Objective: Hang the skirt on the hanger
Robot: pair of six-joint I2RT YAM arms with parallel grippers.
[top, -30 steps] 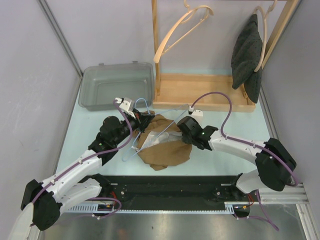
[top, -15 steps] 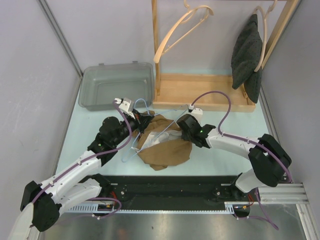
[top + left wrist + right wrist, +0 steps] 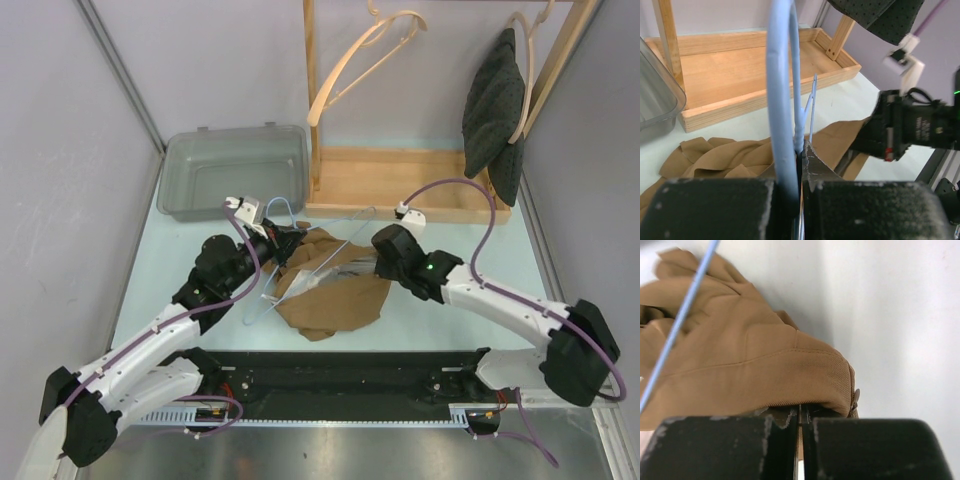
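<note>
The tan skirt (image 3: 335, 295) lies crumpled on the table between both arms. A light-blue wire hanger (image 3: 340, 222) is held above it, hook toward the left. My left gripper (image 3: 283, 240) is shut on the hanger (image 3: 782, 90) at the base of its hook, and the left gripper (image 3: 801, 160) holds it upright over the skirt (image 3: 730, 155). My right gripper (image 3: 378, 262) sits at the skirt's right edge. In the right wrist view the right gripper (image 3: 801, 412) is shut on the skirt's waistband (image 3: 755, 370), and the hanger wire (image 3: 682, 315) crosses at upper left.
A grey plastic bin (image 3: 235, 133) stands at the back left. Behind the skirt is a wooden rack base (image 3: 400, 190) with uprights, carrying a wooden hanger (image 3: 360, 55) and a dark garment (image 3: 495, 100). A black rail (image 3: 330, 375) runs along the near edge.
My right gripper has closed on the skirt's right edge and risen a little, drawing the fabric with it. The left gripper has kept its hold on the hanger.
</note>
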